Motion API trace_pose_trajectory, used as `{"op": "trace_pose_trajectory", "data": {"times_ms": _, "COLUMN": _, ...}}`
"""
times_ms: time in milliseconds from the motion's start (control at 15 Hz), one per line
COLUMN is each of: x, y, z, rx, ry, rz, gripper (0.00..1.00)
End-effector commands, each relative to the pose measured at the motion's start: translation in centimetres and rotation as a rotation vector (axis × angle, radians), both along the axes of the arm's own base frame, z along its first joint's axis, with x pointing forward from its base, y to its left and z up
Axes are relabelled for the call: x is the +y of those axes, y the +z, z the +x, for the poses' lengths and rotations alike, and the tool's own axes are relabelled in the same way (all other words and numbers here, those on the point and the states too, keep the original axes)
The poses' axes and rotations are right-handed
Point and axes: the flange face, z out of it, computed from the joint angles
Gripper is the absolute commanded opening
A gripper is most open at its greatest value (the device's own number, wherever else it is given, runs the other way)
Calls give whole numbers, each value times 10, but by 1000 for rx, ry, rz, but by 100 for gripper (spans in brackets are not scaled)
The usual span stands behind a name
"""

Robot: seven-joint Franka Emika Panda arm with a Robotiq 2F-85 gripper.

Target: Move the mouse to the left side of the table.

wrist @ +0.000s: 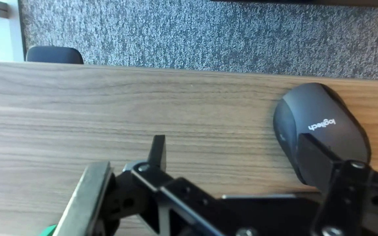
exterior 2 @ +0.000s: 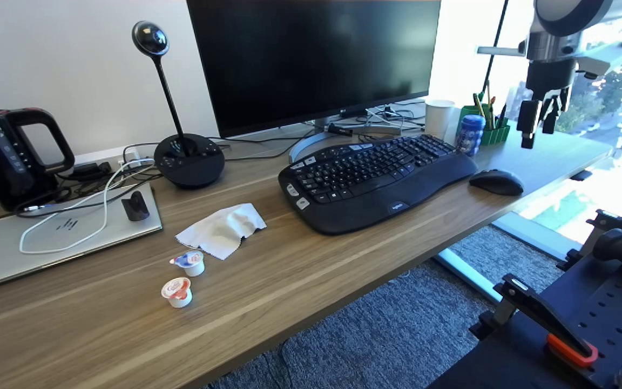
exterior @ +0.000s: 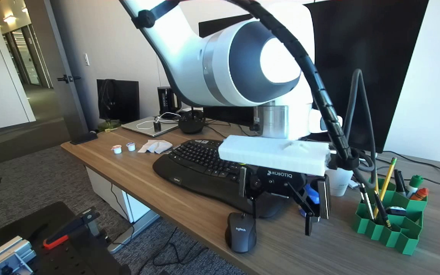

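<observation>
The dark grey-black mouse (exterior: pixel 241 233) lies on the light brown table (exterior: pixel 136 172) near its front edge, beside the keyboard's end. The mouse also shows in an exterior view (exterior 2: pixel 497 182) and at the right of the wrist view (wrist: pixel 320 114). My gripper (exterior: pixel 281 217) is open above the table. In an exterior view the gripper (exterior 2: pixel 539 135) is higher than the mouse. In the wrist view the gripper (wrist: pixel 232 137) has bare table between its fingers, and its right finger overlaps the mouse, hiding part of it. Whether that finger touches the mouse I cannot tell.
A wide black keyboard (exterior 2: pixel 365 183) lies beside the mouse. A blue can (exterior 2: pixel 470 135), white cup (exterior 2: pixel 439 119) and green pen holder (exterior: pixel 399 229) stand near the gripper. A white cloth (exterior 2: pixel 222 229), two creamer cups (exterior 2: pixel 178 294) and a laptop (exterior 2: pixel 73 232) are toward the table's other end.
</observation>
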Motion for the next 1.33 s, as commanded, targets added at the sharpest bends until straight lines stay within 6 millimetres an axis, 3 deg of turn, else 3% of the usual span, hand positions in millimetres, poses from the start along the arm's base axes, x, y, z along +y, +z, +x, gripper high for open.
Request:
{"op": "trace_pose_trajectory", "data": {"times_ms": 0, "x": 5, "y": 8, "z": -2, "rx": -13, "ry": -133, "rz": -43, "gripper": 100}}
{"op": "trace_pose_trajectory", "data": {"times_ms": 267, "x": 10, "y": 10, "z": -3, "rx": 38, "ry": -182, "rz": -26, "gripper": 100}}
{"op": "trace_pose_trajectory", "data": {"times_ms": 333, "x": 7, "y": 0, "z": -1, "rx": 14, "ry": -159, "rz": -31, "gripper": 100}}
{"op": "trace_pose_trajectory", "data": {"times_ms": 1267, "x": 9, "y": 1, "z": -3, "rx": 35, "ry": -167, "rz": -29, "gripper": 100}}
